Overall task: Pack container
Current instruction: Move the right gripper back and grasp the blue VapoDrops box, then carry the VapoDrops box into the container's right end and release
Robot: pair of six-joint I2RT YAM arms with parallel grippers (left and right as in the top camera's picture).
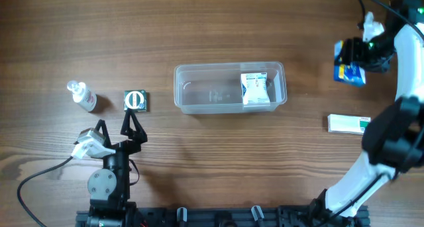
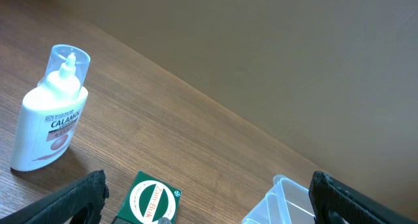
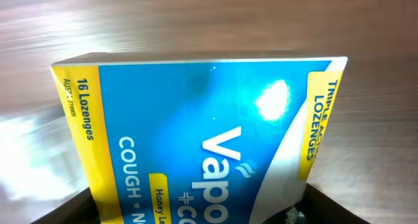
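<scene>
The clear plastic container (image 1: pixel 229 88) sits mid-table with a small white and green packet (image 1: pixel 256 89) inside at its right end; its corner shows in the left wrist view (image 2: pixel 282 201). My right gripper (image 1: pixel 350 63) is at the far right, shut on a blue and yellow cough lozenge box (image 1: pixel 349 72), which fills the right wrist view (image 3: pixel 202 139) between the fingers (image 3: pixel 196 214). My left gripper (image 1: pixel 116 129) is open and empty, just in front of a green Zam-Buk tin (image 1: pixel 136 100) (image 2: pixel 149 199). A white calamine bottle (image 1: pixel 83 96) (image 2: pixel 51 113) stands to the left.
A white and green flat box (image 1: pixel 348 124) lies at the right, in front of my right gripper and partly behind the right arm. A cable runs along the front left of the wooden table (image 1: pixel 199 28).
</scene>
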